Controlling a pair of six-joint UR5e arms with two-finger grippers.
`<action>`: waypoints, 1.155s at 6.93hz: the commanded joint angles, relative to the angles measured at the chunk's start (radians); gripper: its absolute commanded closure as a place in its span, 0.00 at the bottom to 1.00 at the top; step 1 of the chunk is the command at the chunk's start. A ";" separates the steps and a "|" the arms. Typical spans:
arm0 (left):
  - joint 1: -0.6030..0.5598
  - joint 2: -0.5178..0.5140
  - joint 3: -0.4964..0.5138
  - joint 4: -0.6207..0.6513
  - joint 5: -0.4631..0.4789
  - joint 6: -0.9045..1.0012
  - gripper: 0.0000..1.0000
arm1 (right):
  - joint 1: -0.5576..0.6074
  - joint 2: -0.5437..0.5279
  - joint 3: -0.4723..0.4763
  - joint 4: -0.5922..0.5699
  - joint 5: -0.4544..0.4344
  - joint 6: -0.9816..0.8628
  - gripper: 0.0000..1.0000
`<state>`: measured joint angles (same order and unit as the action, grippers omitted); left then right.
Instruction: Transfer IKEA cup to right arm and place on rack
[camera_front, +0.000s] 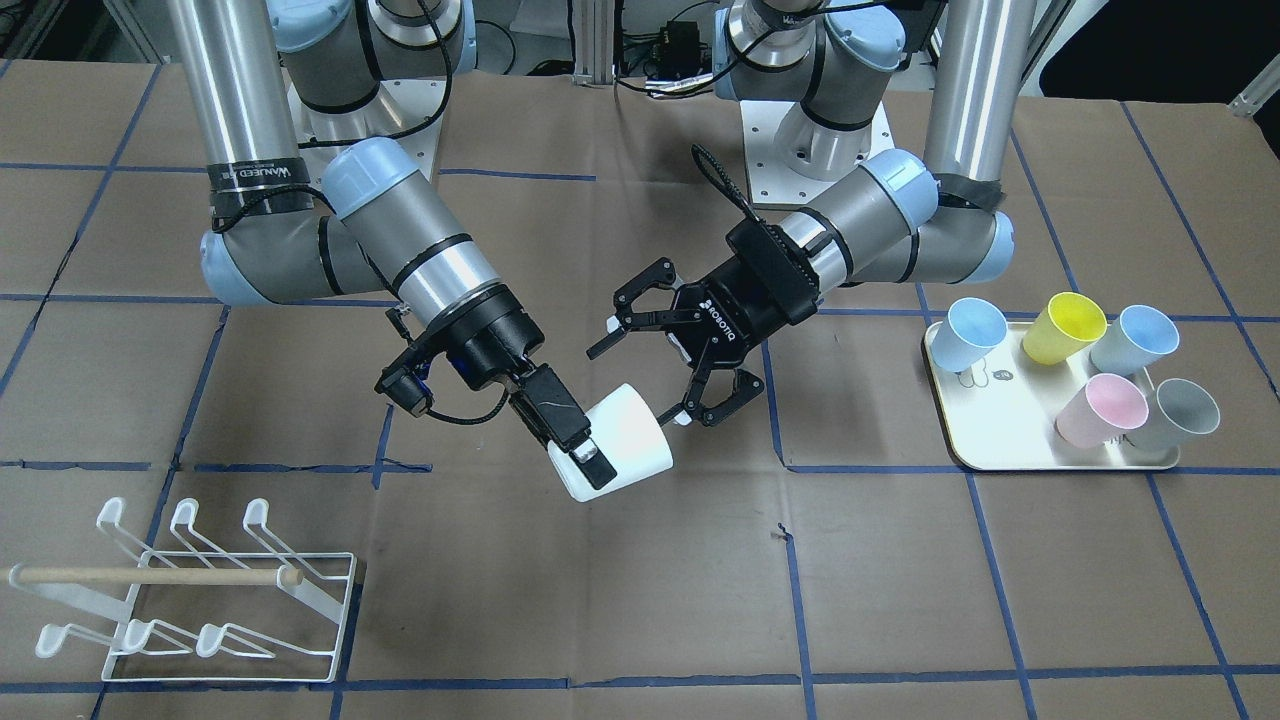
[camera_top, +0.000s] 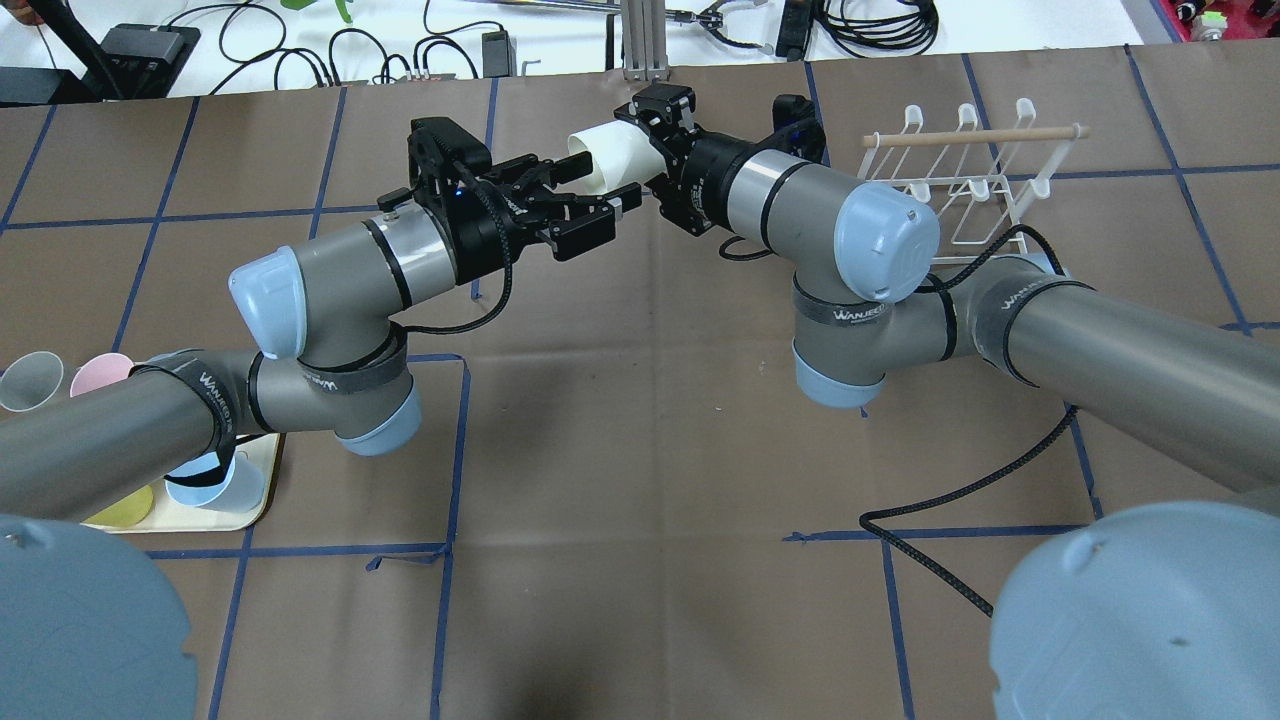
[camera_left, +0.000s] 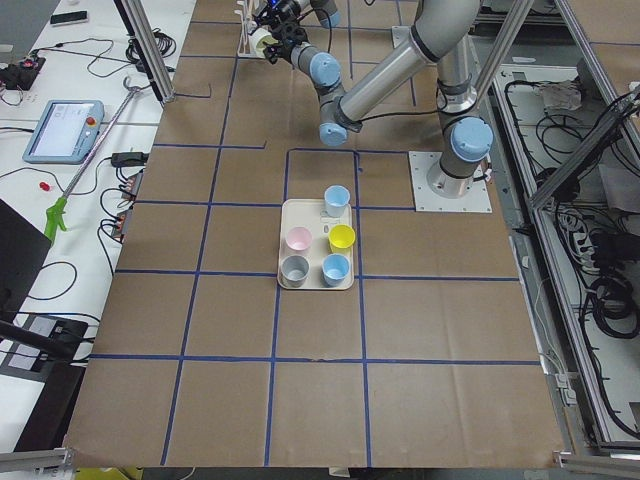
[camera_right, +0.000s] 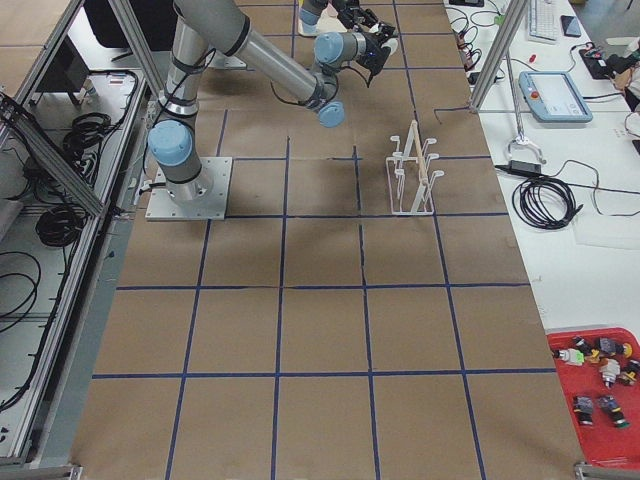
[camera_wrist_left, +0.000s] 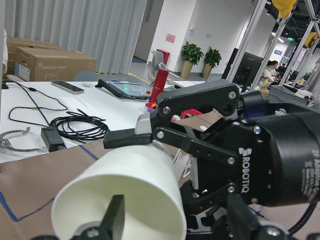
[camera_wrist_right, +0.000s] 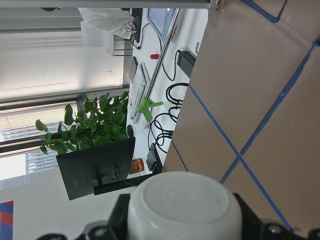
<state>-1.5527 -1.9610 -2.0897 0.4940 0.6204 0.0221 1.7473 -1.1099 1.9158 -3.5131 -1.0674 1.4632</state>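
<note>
White wire rack (camera_front: 200, 577) is seen nearest the front-facing camera, set on the brown paper-covered table (camera_front: 900, 600) at the lower left corner, well apart from both grippers. Mid-table, a white cup (camera_front: 635, 430) is held on its side, clear of the surface, clamped by the right gripper (camera_front: 598, 462) on the right arm (camera_front: 430, 240). Just beside the cup, the left gripper (camera_front: 645, 375) on the left arm (camera_front: 870, 210) is shown with its jaws set wide apart, closed on nothing; whether it touches the cup cannot be told. Toward the right edge, five pastel cups (camera_front: 1100, 410) are gathered on a pale tray (camera_front: 1000, 440).

From overhead, the two arms are shown reaching in from opposite sides, their grippers brought together at the far middle of the table with the cup between them. The rack is seen at the far right, beyond the right arm.

From the left side, the cup is reduced to a small pale spot at the far end, and the tray is placed mid-table.

From the right side, the rack is shown standing between the camera and the distant grippers.

Through the left wrist camera, the cup's open mouth is turned toward the lens, and its wall is pinched between the right gripper's jaws.

Through the right wrist camera, the cup's rounded base is framed at bottom centre between that gripper's own jaws, with brown table beyond.
</note>
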 joint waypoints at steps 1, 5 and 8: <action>0.076 0.068 -0.076 -0.002 -0.010 -0.024 0.02 | -0.014 0.001 -0.003 -0.001 0.001 -0.001 0.68; 0.215 0.163 -0.149 -0.090 0.084 -0.024 0.02 | -0.086 0.004 -0.023 -0.003 -0.003 -0.015 0.68; 0.169 0.178 -0.067 -0.393 0.313 -0.037 0.02 | -0.182 -0.011 -0.043 -0.007 -0.011 -0.503 0.77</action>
<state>-1.3644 -1.7931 -2.1860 0.2181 0.8468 -0.0060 1.5964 -1.1172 1.8786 -3.5164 -1.0764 1.1535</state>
